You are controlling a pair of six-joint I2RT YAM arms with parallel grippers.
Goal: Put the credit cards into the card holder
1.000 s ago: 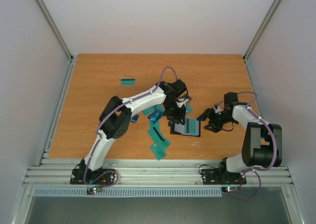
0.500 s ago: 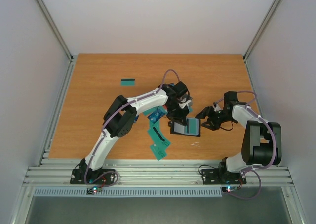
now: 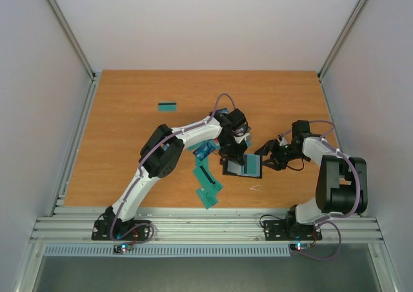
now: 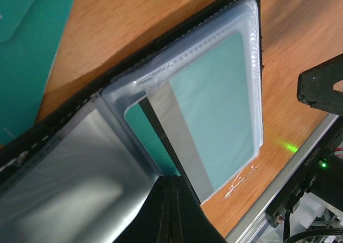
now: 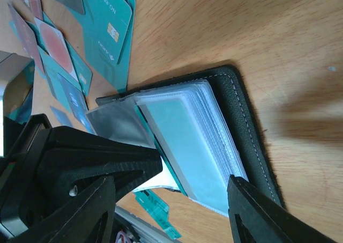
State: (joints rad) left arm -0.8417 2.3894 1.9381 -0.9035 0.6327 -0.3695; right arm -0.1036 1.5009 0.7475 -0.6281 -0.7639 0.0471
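One teal card [image 4: 214,103] sits in a sleeve of the open card holder [image 3: 242,166] on the bench [image 3: 116,144]. Your left fingers [image 4: 161,216] are together at it, and your right fingers [image 5: 257,216] stand apart beside it. Many credit cards [image 3: 208,179] lie loose.

I work in a robotics lab cell, not a home or a shop. My counter [image 3: 129,169] is a bare wooden board boxed in on three sides by plain white panels [image 3: 206,21] set in aluminium frame posts [image 3: 68,31]. Slotted aluminium rails [image 3: 206,226] run along the counter's near edge. My two arm bases [image 3: 122,229] are bolted there, with purple cables [image 3: 222,98] looping and small status lights [image 3: 122,247] glowing.
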